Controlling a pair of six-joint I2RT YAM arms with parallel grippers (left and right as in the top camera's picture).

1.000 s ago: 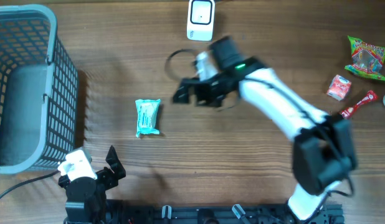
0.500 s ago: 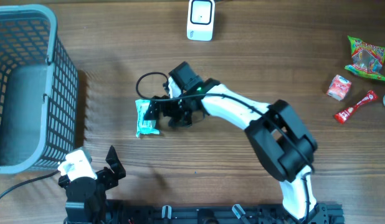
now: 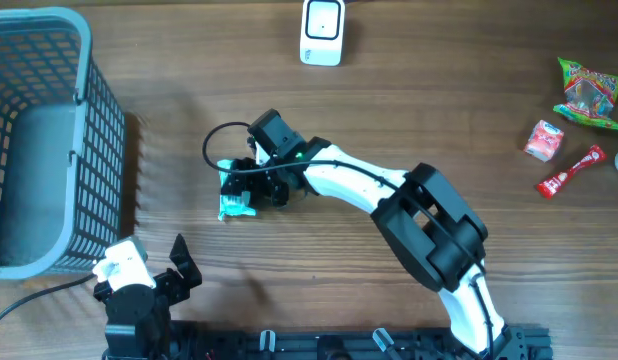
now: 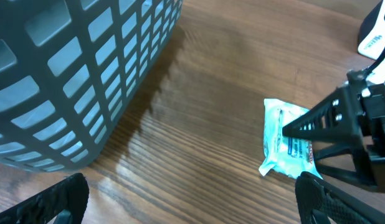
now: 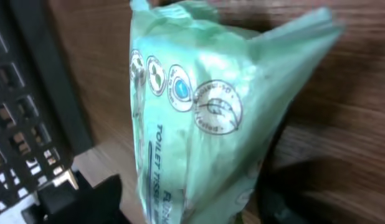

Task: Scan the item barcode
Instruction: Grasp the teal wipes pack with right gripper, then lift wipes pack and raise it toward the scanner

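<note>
You have two arms, one basket, one scanner and one tissue pack on the counter, plus a small group of goods at the far right: one green bag, one pink packet, one red stick, and a fourth thing cut off by the picture edge, which I cannot name.

The tissue pack lies flat on the counter, left of the centre. It is to the right of the grey basket and well apart from the white scanner at the far edge. It is a soft pack of pale green film with crimped ends. On its face you can read a row of small round symbols and the words "TOILET TISSUE" printed along its length.

The right arm reaches across to the left, and the right jaws stand partly open around the pack, one on each side of it. Whether they already press on it, I cannot tell from the pictures.

The left arm is at the near left corner, beside the basket. The left jaws are spread fully wide and have nothing between them
</note>
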